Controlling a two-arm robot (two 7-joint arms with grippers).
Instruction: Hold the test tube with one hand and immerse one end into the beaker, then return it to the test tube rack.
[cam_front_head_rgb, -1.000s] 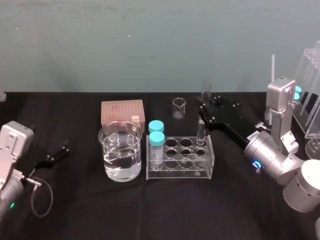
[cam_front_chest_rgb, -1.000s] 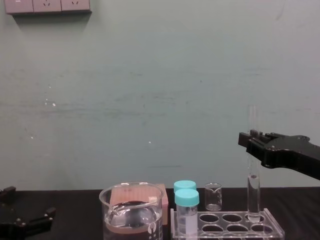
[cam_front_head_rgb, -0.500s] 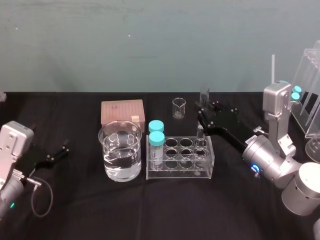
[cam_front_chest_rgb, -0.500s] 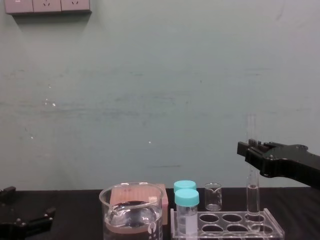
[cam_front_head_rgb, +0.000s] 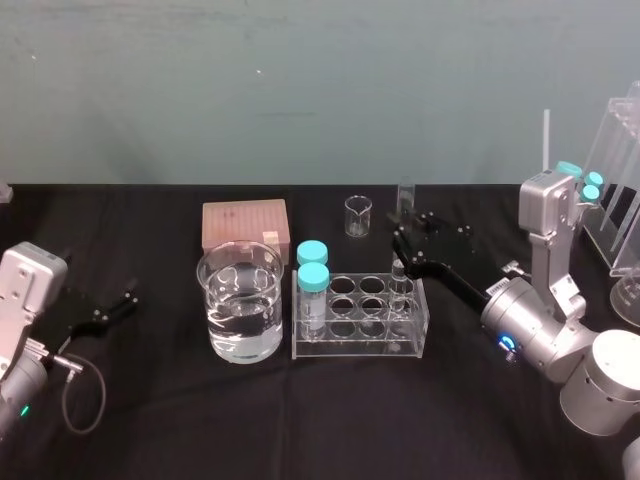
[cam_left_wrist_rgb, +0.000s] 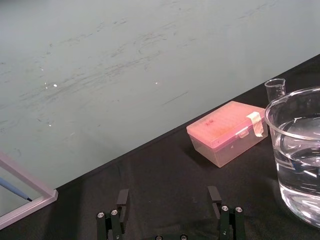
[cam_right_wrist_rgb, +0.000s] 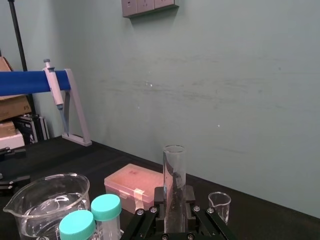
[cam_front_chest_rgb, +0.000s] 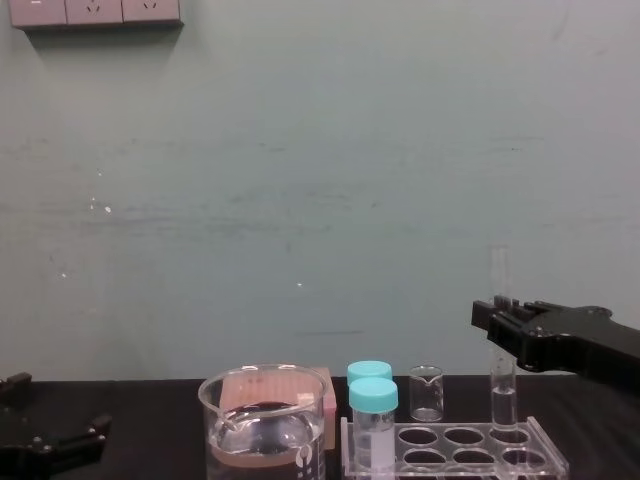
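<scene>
The test tube (cam_right_wrist_rgb: 173, 175) stands upright with its lower end through a hole at the right end of the test tube rack (cam_front_head_rgb: 350, 350), in the far row as best judged. The right gripper (cam_front_chest_rgb: 497, 318) is closed on the tube's mid-length, above the top plate. The step in hand is at the rack: the set-down. The beaker is part-filled with clear liquid and sits just beside the rack's left end. The tube needs seating before release. Two teal-capped vials (cam_front_head_rgb: 313, 285) occupy the rack's left end, between tube and beaker, and would obstruct a low carry. A tiny beaker (cam_front_head_rgb: 358, 216) and a pink box (cam_front_head_rgb: 244, 224) stand behind, off that line. The left gripper (cam_left_wrist_rgb: 168, 200) rests on the black table (cam_front_head_rgb: 300, 420), fingers spread wide, well apart from the work.
</scene>
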